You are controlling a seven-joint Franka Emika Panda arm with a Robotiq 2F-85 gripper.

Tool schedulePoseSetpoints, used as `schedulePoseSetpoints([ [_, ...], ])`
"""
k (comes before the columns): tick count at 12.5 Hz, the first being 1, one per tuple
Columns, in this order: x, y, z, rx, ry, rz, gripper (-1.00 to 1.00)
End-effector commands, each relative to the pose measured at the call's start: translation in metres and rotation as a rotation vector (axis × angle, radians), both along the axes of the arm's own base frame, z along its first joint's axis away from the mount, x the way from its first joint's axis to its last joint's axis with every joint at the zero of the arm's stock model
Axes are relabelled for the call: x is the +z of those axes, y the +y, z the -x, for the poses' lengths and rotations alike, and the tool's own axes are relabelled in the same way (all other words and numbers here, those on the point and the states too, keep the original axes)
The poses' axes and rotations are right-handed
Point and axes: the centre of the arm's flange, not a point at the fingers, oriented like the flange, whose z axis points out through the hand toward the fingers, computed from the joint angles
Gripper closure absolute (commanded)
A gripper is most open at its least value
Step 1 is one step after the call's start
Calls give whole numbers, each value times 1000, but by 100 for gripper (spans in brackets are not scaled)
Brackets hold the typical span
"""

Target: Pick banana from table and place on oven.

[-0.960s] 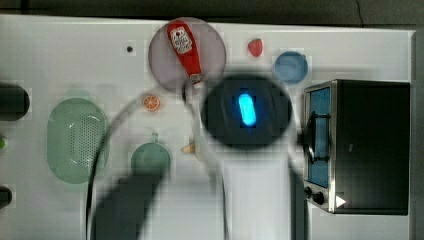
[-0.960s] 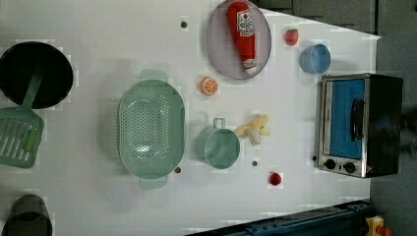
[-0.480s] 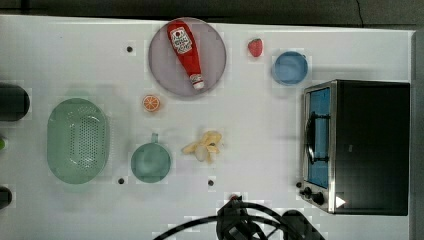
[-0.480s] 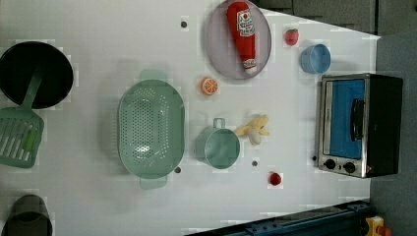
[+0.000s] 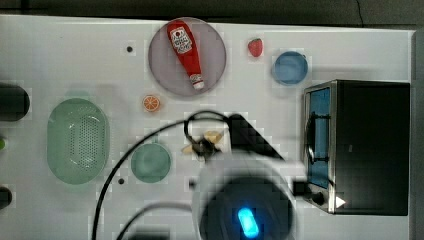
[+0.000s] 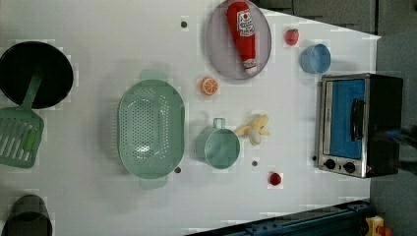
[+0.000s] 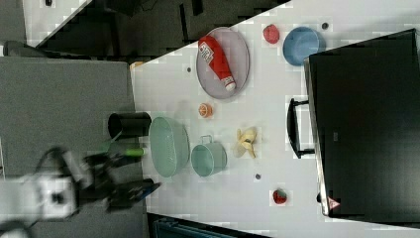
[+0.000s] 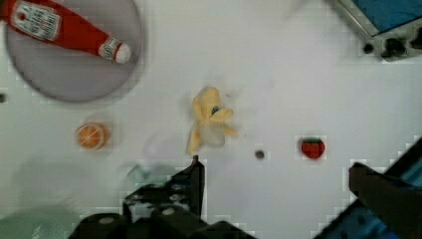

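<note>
The pale yellow banana (image 6: 254,129) lies on the white table (image 6: 98,29), between the green cup (image 6: 219,147) and the oven (image 6: 356,125). In the top view my blurred arm (image 5: 245,200) hangs over the table's lower middle and covers part of the banana (image 5: 212,137). The wrist view has the banana (image 8: 209,124) just beyond my gripper (image 8: 276,167). The gripper is open, its dark fingers (image 8: 195,172) wide apart with nothing between them. The oven's black top (image 7: 366,124) is bare. In the right view the blurred arm (image 7: 59,191) appears at the right view's lower left, off the table.
A green colander (image 6: 150,128) sits beside the cup. A grey plate (image 6: 221,49) carries a red ketchup bottle (image 6: 243,29). An orange slice (image 6: 209,85), two small strawberries (image 6: 292,36) (image 6: 275,178) and a blue bowl (image 6: 315,58) lie around. A black pan (image 6: 34,73) and green spatula (image 6: 19,135) are far off.
In the top view the arm went from the table's middle down to the bottom edge, then came back up beside the banana. The banana and the other things have not moved.
</note>
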Motion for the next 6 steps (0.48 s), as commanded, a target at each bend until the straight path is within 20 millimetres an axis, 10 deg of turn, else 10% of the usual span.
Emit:
schedulePoseSetpoints([
  [1,-83,1,-18,-12,60,1,-100],
  [6,-193,5,-44,0,85,-5,-100],
])
